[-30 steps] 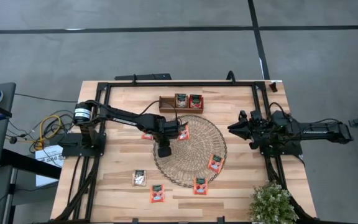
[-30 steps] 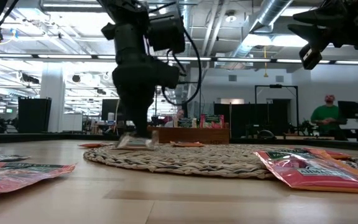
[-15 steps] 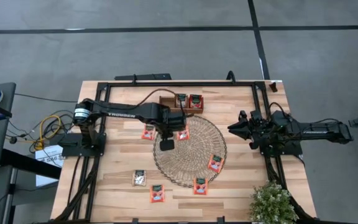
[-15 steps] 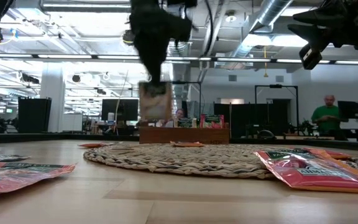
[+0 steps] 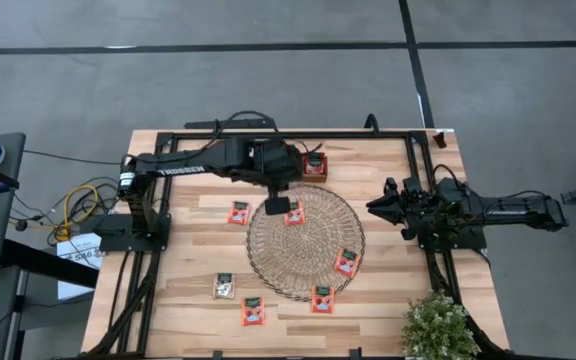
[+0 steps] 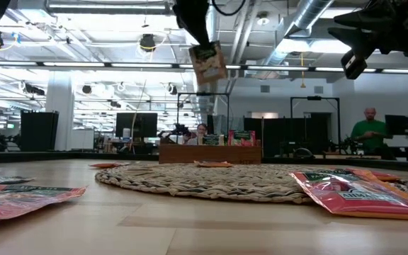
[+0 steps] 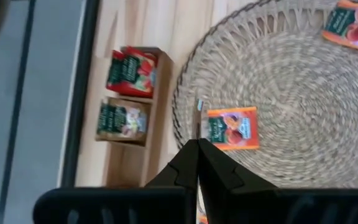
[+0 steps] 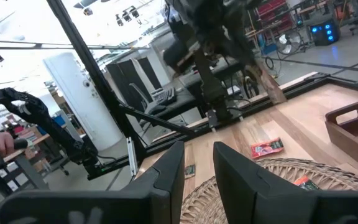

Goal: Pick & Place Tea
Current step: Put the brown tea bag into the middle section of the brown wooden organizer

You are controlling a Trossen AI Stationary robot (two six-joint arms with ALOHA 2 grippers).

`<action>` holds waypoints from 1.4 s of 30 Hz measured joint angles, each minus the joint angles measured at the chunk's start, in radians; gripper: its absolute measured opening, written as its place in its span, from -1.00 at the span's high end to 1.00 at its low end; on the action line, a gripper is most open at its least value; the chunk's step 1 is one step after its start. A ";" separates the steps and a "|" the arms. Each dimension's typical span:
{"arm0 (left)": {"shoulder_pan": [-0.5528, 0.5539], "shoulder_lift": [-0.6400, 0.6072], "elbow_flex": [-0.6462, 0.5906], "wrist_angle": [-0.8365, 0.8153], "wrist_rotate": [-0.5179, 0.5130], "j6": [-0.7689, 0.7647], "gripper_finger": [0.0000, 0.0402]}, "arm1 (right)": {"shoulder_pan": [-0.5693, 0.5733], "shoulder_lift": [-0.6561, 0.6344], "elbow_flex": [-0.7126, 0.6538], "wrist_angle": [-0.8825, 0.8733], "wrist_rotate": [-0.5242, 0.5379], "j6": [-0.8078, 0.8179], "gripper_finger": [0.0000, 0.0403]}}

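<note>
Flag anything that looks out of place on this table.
Nothing damaged or spilled. Tea packets lie scattered on the table and the mat. The left gripper holds one beige packet dangling tilted above the mat.

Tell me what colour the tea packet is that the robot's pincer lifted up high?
Beige-white with a dark green label; the tea packet hanging from the left pincer shows best in the low view.

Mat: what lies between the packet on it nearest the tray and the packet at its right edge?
Only bare weave of the mat lies between that far packet and the right-edge packet; the high view shows this.
</note>
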 joint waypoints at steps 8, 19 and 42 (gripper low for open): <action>0.059 0.010 0.012 -0.002 -0.003 0.111 1.00 | 0.000 0.000 0.000 0.000 0.000 0.000 0.61; 0.242 0.112 0.012 0.074 0.082 0.266 1.00 | 0.000 0.000 0.001 -0.027 0.000 0.000 0.61; 0.354 0.298 0.011 0.163 0.193 0.437 1.00 | 0.000 0.000 0.001 -0.039 0.000 0.000 0.61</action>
